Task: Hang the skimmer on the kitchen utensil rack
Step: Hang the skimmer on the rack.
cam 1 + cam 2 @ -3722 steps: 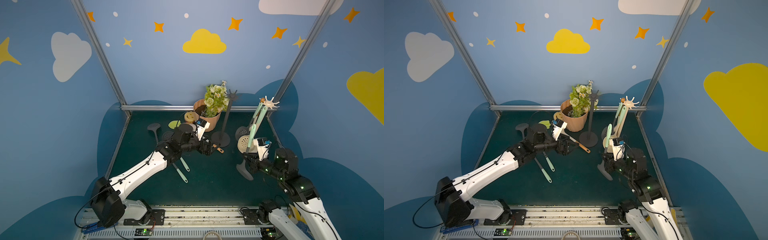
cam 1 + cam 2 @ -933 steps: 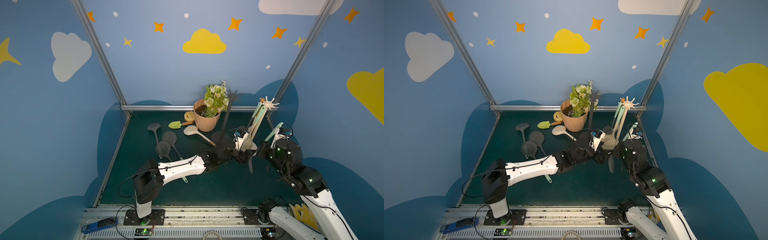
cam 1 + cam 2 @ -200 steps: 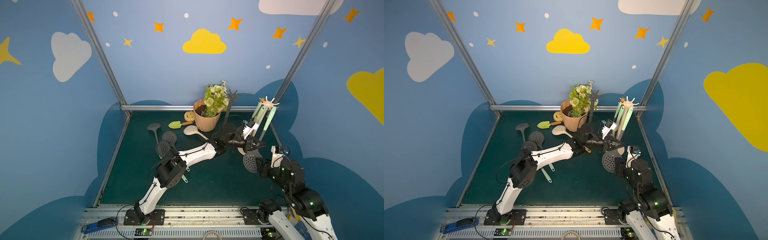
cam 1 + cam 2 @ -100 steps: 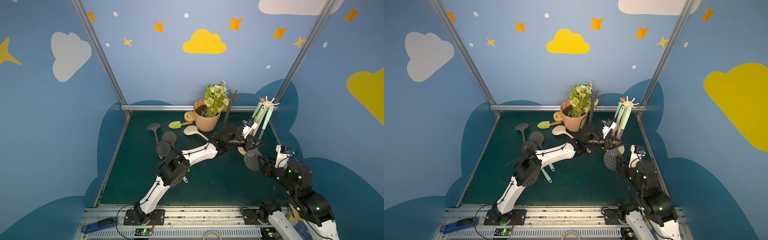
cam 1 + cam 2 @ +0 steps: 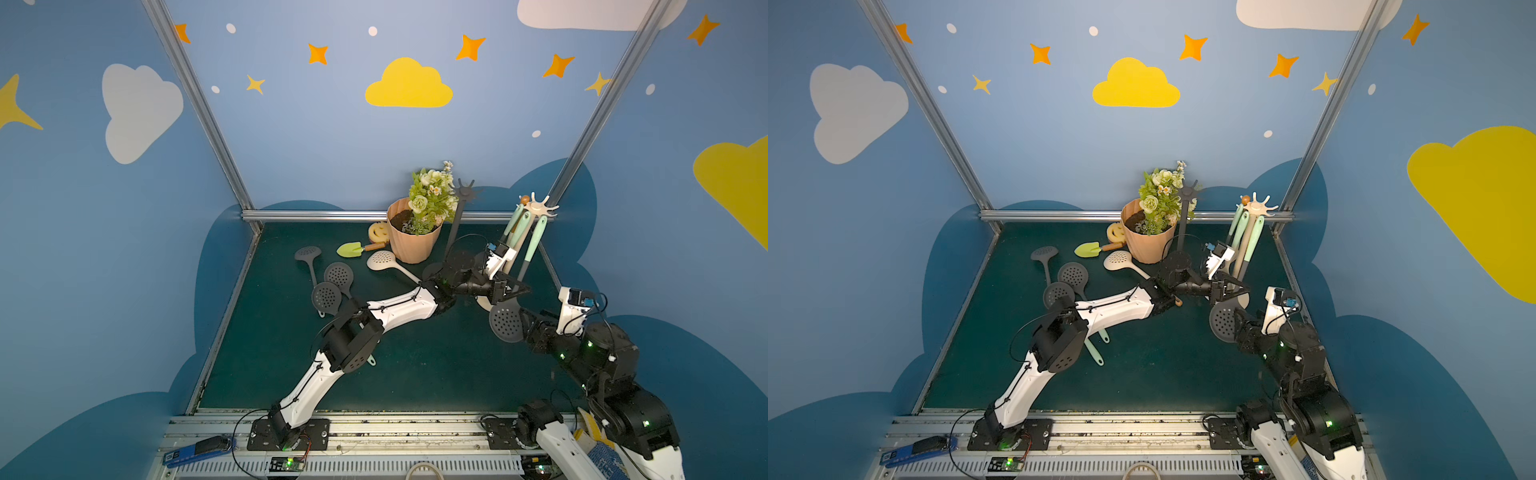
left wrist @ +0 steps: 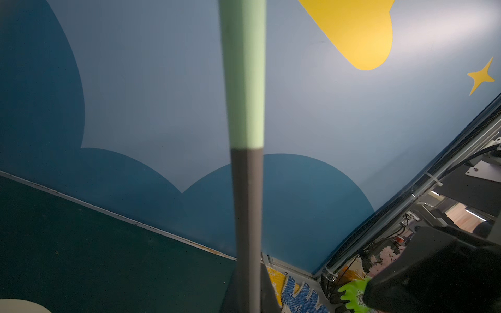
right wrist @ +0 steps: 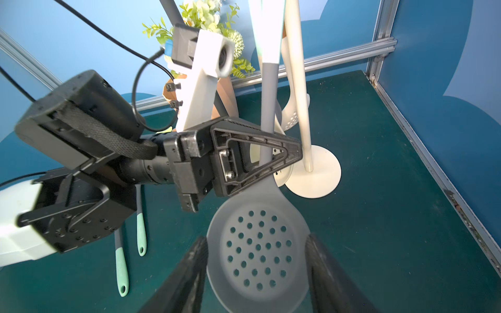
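**Right tool off, left tool alone carries the skimmer at the rack**

Right tool [image 7: 256,238] has drawn back toward 5 o'clock. Its jaws are apart, flanking the skimmer [image 5: 505,323] head without gripping it. Left tool [image 5: 517,288] stays clamped on the grey shaft just above the head. Skimmer is upright at 2 o'clock on the surface [image 5: 415,365], mint handle up at the rack [image 5: 537,204] hooks. Loop seating too small to tell. Probably hung, with left release still to come. Pot [image 5: 411,245] at 12 o'clock holds soil and flowers [image 5: 430,193].
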Tool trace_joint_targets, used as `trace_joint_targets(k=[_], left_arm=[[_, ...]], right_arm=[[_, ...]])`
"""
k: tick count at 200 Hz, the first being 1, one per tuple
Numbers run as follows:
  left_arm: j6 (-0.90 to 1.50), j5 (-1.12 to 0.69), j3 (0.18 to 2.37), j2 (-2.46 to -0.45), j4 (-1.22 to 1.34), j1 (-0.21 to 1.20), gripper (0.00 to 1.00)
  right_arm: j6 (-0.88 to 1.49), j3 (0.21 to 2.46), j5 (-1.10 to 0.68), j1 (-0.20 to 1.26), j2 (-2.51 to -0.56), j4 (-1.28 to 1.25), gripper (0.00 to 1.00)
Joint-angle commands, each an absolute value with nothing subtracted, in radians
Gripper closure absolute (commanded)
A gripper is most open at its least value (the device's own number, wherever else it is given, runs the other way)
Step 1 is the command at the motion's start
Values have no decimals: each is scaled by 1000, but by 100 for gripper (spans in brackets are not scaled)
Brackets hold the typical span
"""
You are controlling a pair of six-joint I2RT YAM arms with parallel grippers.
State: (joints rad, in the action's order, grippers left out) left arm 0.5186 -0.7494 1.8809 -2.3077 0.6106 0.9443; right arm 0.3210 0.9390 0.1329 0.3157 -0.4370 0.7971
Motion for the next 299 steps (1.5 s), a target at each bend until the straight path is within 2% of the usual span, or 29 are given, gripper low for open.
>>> trace_joint_targets(k=[1, 299], left_arm=[[571, -703, 1908, -2331, 645, 933, 96], [855, -479, 1882, -2437, 687, 960, 97]], right_arm=[[313, 972, 127, 311, -442, 787, 42], [339, 1057, 127, 312, -460, 801, 35]])
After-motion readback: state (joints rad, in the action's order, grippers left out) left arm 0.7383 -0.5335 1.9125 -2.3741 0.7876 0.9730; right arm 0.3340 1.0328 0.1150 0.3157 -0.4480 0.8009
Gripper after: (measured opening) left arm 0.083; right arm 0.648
